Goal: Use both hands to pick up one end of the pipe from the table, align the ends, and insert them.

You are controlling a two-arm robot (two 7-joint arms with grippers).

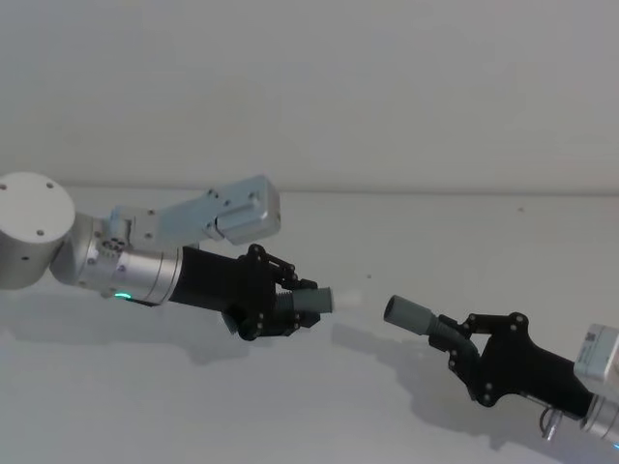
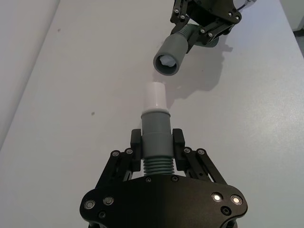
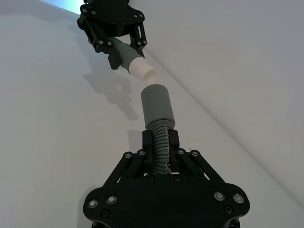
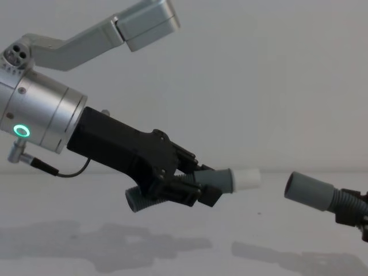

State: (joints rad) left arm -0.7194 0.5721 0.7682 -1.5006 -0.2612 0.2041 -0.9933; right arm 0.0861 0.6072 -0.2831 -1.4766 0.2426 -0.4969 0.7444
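Clenches a ribbed dark-grey hose piece (image 2: 156, 137) in the left tool (image 1: 293, 307), clear of the bench (image 1: 290, 416), white tip (image 2: 154, 97) aimed rightward for mating. Leaves a short gap. Grips the second ribbed piece (image 3: 160, 137) in the right tool (image 1: 455, 340), wide grey cuff (image 1: 409, 313) facing left, not quite in line.

Light dim, flat and diffuse, from overhead by the shadows. Head view: table (image 1: 290, 416) and wall (image 1: 387, 87) both grey, barely separable. Soft-edged shadows lie on the table beneath the left end effector (image 1: 295, 302) and right end effector (image 1: 455, 340); in the chest view they spread broad and faint. White tip (image 1: 350, 298) of the pipe (image 1: 314, 302) nearly merges with the table. Green ring (image 4: 22, 131) glows; silver wrist (image 4: 49, 109) carries a mild sheen. Wrist views brighter, shadows firmer. Pale bright patch (image 3: 61, 4) at the right wrist view's edge.
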